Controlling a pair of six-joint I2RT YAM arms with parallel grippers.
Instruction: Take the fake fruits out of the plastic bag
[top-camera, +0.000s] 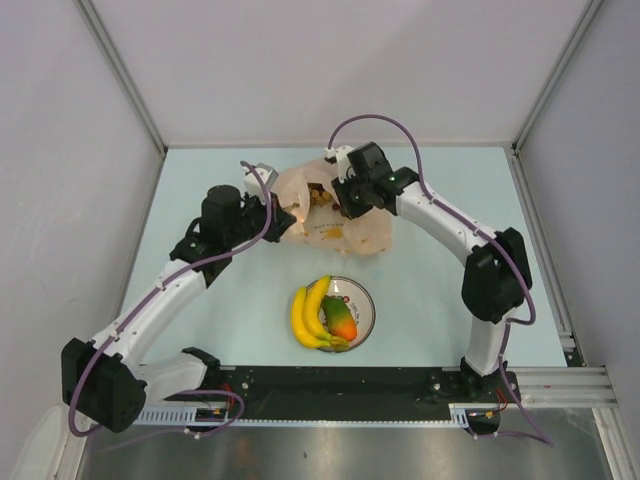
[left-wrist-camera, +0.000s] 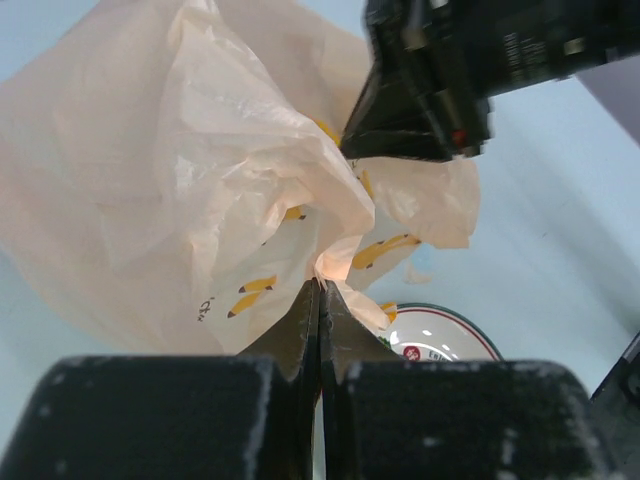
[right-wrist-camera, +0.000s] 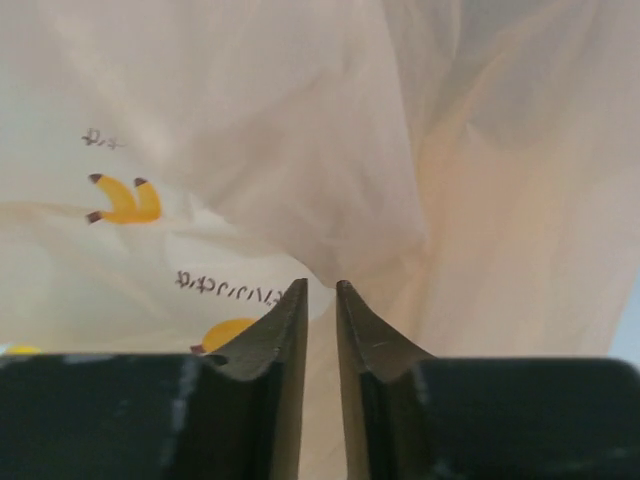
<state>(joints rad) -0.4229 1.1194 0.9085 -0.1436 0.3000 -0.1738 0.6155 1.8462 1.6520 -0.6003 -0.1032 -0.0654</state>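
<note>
The pale-orange plastic bag lies crumpled at the table's far middle, its mouth open upward. Brownish-orange fruit pieces show inside the mouth. My left gripper is shut on a fold of the bag's left edge; in its wrist view the gripper has its jaws pressed together on the film. My right gripper is at the bag's mouth. In its wrist view the gripper has its jaws a narrow gap apart, with a fold of the bag running down between the tips. A yellow banana bunch and a green-red mango lie on the plate.
The round white plate sits in front of the bag, near the arm bases, and also shows in the left wrist view. The right arm's black wrist hangs just above the bag. Grey walls enclose the table on three sides.
</note>
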